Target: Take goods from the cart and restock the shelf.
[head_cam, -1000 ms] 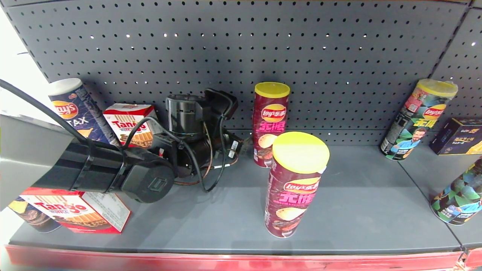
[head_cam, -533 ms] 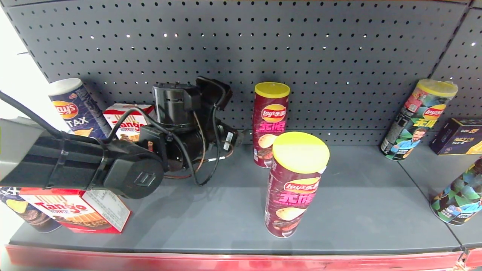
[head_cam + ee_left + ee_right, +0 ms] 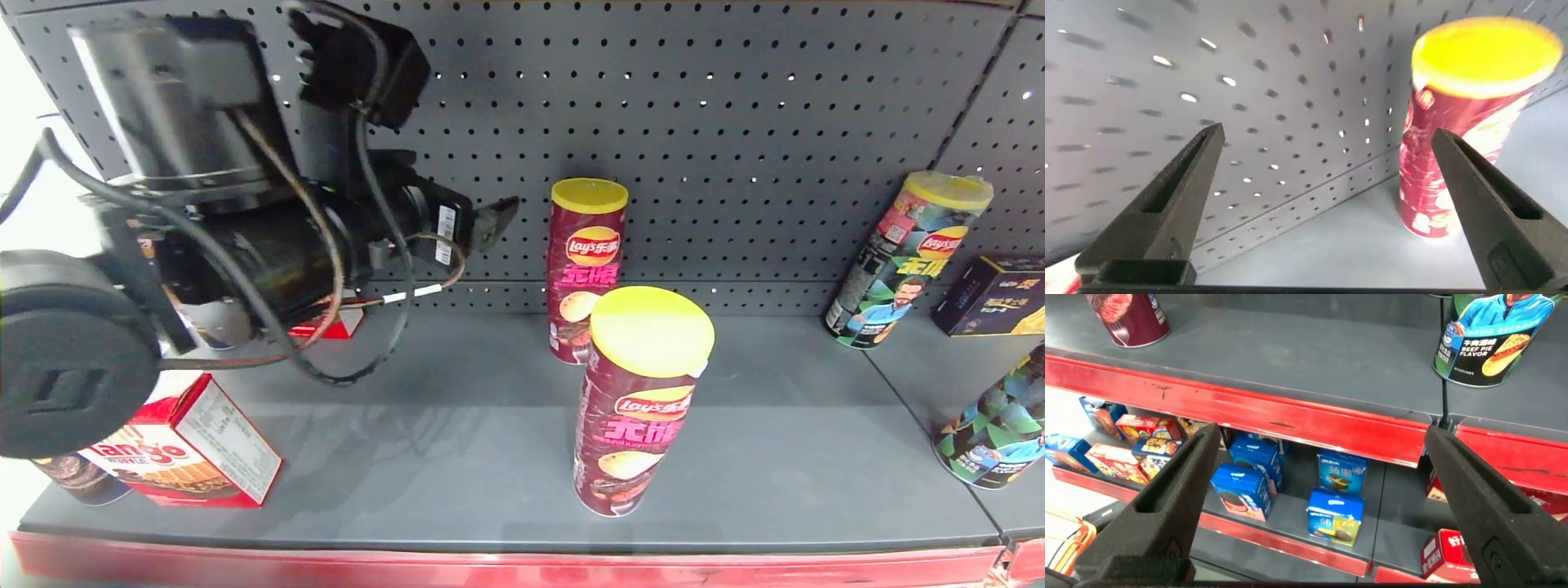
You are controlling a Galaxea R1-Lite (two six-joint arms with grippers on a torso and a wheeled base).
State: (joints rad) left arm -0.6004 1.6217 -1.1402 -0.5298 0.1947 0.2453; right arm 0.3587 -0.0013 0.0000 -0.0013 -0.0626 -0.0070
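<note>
1. Grey shelf (image 3: pixel 457 457) already held goods: two maroon cans w/ yellow lids, upright mid-shelf. Back can (image 3: pixel 588 261) stood by the pegboard (image 3: pixel 694 98); front can (image 3: pixel 641 400) stood nearer the edge, just in front of it.
2. L gripper (image 3: pixel 1327 139) was up over the shelf's left part, close to the pegboard. Jaws were spread wide w/ nothing btw them. Back can stood near one fingertip but apart from it.
3. R gripper (image 3: pixel 1323 434) hung low in front of the shelf's red edge (image 3: pixel 1290 408), jaws also wide and empty.
4. Wafer box (image 3: pixel 192 449) lay at front left under the L arm; green can (image 3: pixel 906 257) stood far right.
5. Step, as I judged it: btw items. Both pincers were empty and the cans were set down, so a fresh pick from the cart was due.
6. Next move prob. called for drawing the L arm back w/o clipping the back can or wafer box, then going to the cart for another item.
</note>
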